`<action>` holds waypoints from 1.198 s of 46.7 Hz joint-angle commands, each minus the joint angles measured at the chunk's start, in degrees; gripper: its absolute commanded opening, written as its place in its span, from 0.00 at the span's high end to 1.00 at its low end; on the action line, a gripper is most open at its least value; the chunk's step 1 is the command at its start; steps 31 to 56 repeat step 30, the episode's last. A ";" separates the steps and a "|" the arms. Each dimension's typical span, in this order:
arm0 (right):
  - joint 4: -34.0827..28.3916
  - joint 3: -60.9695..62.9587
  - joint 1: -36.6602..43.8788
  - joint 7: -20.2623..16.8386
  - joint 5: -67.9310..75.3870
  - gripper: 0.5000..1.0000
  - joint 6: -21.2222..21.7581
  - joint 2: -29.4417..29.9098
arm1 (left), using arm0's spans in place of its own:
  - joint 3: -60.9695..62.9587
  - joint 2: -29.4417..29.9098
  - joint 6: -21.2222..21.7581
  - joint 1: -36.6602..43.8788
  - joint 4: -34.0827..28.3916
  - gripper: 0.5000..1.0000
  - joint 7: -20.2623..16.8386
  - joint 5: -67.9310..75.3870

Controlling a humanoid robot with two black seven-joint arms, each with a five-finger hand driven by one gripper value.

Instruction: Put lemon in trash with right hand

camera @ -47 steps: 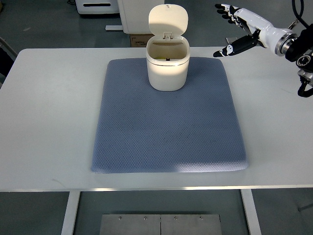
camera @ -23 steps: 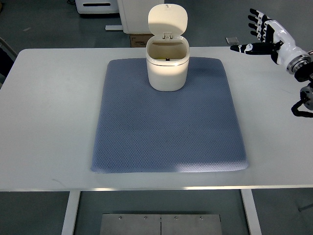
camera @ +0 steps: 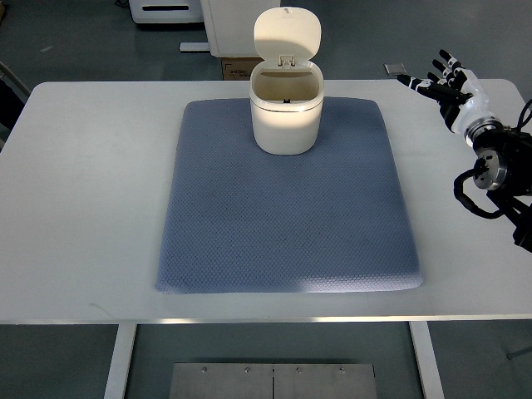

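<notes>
A white table (camera: 83, 208) fills the top view, its near edge running straight across just this side of a blue-grey mat (camera: 283, 216). The mat is a rounded rectangle of quilted, dimpled fabric, soft at the corners and slightly puffed along its near hem, where a pale strip of light falls. Bare tabletop lies open on every side of the mat: a broad band to its left, a narrower one to its right, and a strip along its near hem.

On the far part of the mat stands the trash bin (camera: 285, 116), a small cream-coloured tub with smooth plastic walls, rounded corners and a thin pale rim. Its hinged lid (camera: 287, 33) stands upright behind the opening. Inside the bin, against the back wall, only a thin yellowish sliver shows; whether that is the lemon cannot be told, and no lemon lies on the mat or the table.

To the right of the mat, well apart from the bin, the right hand (camera: 445, 79) hangs above the table's far right corner, its white and black fingers spread loose and grasping nothing. Its arm, with dark cable loops at the wrist, enters from the right edge of the picture.

Beyond the table's far edge, grey floor and pale equipment show.
</notes>
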State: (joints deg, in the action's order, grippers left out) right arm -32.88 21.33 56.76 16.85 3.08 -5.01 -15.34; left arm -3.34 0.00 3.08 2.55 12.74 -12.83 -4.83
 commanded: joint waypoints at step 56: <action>6.25 6.27 -4.91 0.90 -0.09 0.00 2.99 3.91 | 0.00 0.00 0.00 0.00 0.00 0.00 -0.01 0.00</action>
